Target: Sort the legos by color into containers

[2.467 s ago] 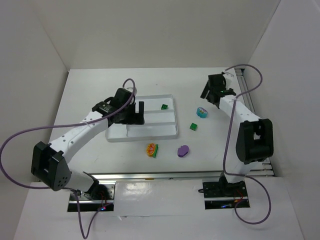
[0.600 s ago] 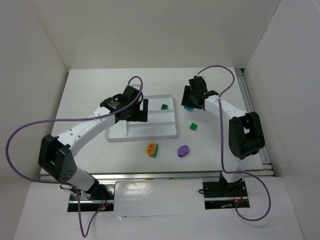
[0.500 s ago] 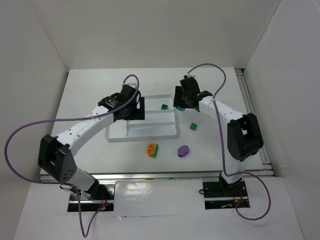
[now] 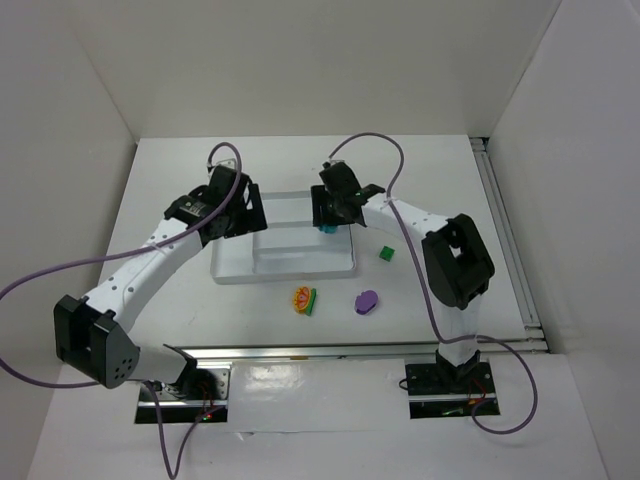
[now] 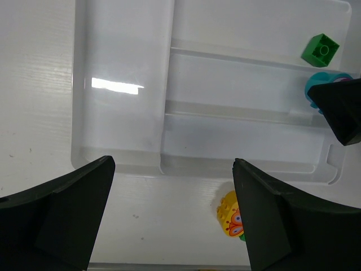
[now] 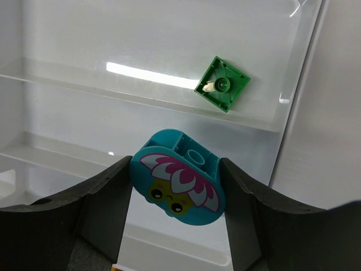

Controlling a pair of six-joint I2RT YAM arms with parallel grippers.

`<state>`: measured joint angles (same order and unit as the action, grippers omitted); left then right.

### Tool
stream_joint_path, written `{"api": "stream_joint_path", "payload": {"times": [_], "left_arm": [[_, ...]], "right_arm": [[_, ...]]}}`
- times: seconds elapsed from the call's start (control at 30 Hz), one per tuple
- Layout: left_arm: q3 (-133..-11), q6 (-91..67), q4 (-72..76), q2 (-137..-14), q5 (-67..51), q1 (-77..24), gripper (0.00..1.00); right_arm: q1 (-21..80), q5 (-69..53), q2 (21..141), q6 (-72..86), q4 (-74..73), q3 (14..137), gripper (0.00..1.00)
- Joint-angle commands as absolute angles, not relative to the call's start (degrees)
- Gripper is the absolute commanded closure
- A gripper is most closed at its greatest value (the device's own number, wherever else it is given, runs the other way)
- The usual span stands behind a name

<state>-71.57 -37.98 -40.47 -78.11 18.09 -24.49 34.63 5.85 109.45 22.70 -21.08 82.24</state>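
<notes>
My right gripper (image 4: 330, 216) (image 6: 175, 169) is shut on the cyan-and-pink round piece (image 6: 177, 179) (image 4: 327, 229) and holds it above the right end of the white tray (image 4: 300, 262) (image 6: 84, 56). One green cube (image 6: 223, 84) (image 5: 320, 49) lies in the tray's far compartment, hidden under the gripper in the top view. The other green cube (image 4: 386, 254), the purple oval (image 4: 366, 301) and the orange-yellow piece (image 4: 303, 298) (image 5: 230, 215) lie on the table. My left gripper (image 4: 247, 212) (image 5: 172, 162) is open and empty above the tray's near left edge.
The tray (image 5: 121, 113) has one wide left compartment and three long strips to its right. White walls close in the table on the left, back and right. A metal rail (image 4: 500, 200) runs along the right edge.
My right gripper has carried the cyan-and-pink piece left from the table beside the tray to above the tray's right end. My left gripper has shifted left along the tray.
</notes>
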Motion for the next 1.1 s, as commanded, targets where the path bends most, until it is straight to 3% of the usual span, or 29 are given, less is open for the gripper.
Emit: {"api": "stream_joint_path", "payload": {"times": [0.0, 0.1, 0.17, 0.4, 0.7, 1.07], "left_arm": [[-71.28, -38.94, -40.69, -78.04, 17.31, -24.08, 0.02], [-71.28, -38.94, -40.17, -78.05, 17.31, -24.08, 0.02], [-71.28, -38.41, -39.56, -78.57, 16.79, -24.08, 0.02], [-72.42, -37.18, -39.55, -80.15, 14.94, -24.08, 0.03], [-71.1, -37.18, -37.27, -79.1, 15.29, -25.13, 0.03], [-71.11, -36.65, -37.27, -77.79, 16.87, -25.66, 0.03]], "right_arm": [[35.16, 5.45, 109.86, 21.53, -21.88, 86.31, 0.36], [35.68, 6.85, 108.81, 21.01, -22.59, 86.31, 0.13], [35.68, 8.34, 106.8, 21.01, -23.12, 84.91, 0.1], [34.99, 20.99, 93.09, 22.32, -27.06, 75.52, 0.12], [37.78, 14.87, 70.24, 38.92, -34.72, 48.18, 0.1], [38.41, 7.65, 75.14, 44.56, -27.43, 41.22, 0.09]]}}
